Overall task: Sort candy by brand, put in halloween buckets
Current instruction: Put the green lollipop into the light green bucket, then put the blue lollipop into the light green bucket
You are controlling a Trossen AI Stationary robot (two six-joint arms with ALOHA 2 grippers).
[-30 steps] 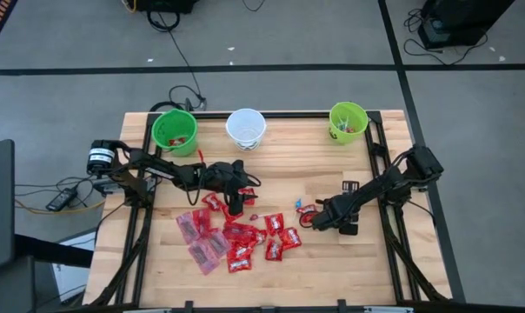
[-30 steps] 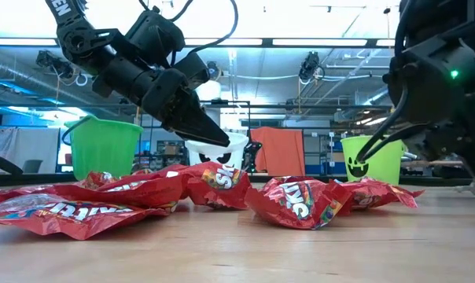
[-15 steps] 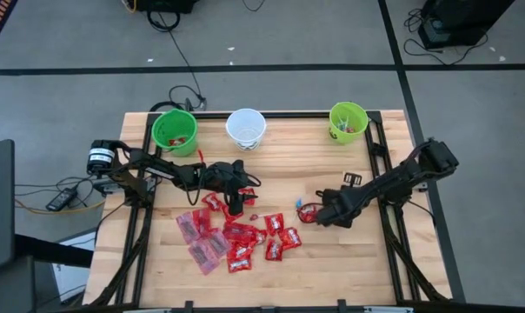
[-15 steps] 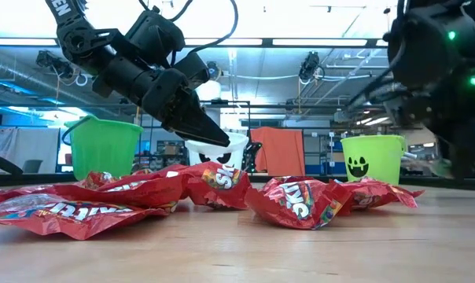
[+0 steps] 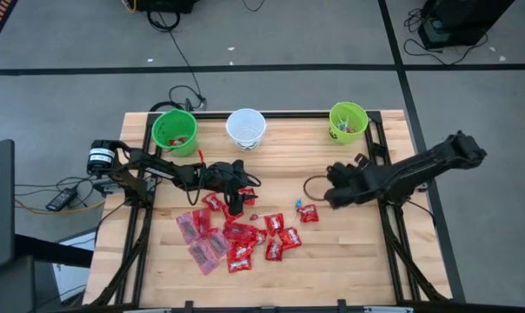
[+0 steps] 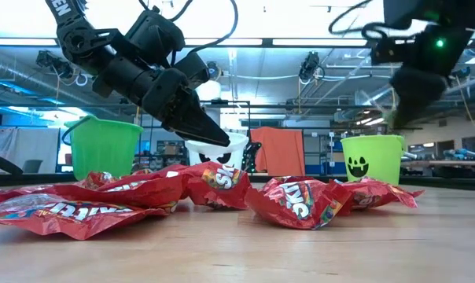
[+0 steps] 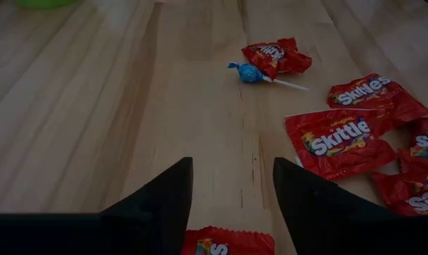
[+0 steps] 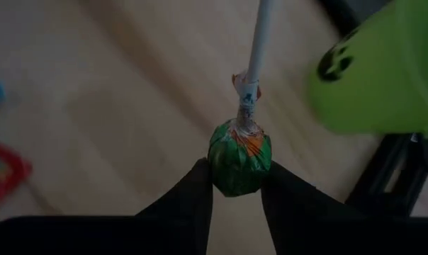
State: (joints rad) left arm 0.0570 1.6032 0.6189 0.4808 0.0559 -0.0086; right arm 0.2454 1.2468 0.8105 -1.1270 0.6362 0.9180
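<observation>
Counting the halloween buckets gave three along the table's (image 5: 349, 269) far edge: one green (image 5: 175, 130) at the left corner, one white (image 5: 246, 127) between, one green with a dark face (image 5: 348, 121) toward the right. Roughly a dozen red candy packets (image 5: 241, 236) lay clustered mid-table, a blue lollipop (image 7: 250, 72) just beside them. The right gripper (image 8: 237, 185) pinched a green-wrapped lollipop (image 8: 239, 154) above bare wood near the faced bucket. The left gripper (image 7: 232, 191) hung half open over the pile, holding nothing.

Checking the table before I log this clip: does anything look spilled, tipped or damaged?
Nothing stands out. All three buckets stand upright, the red packets lie loose on the table, and the right gripper holds a green lollipop.
</observation>
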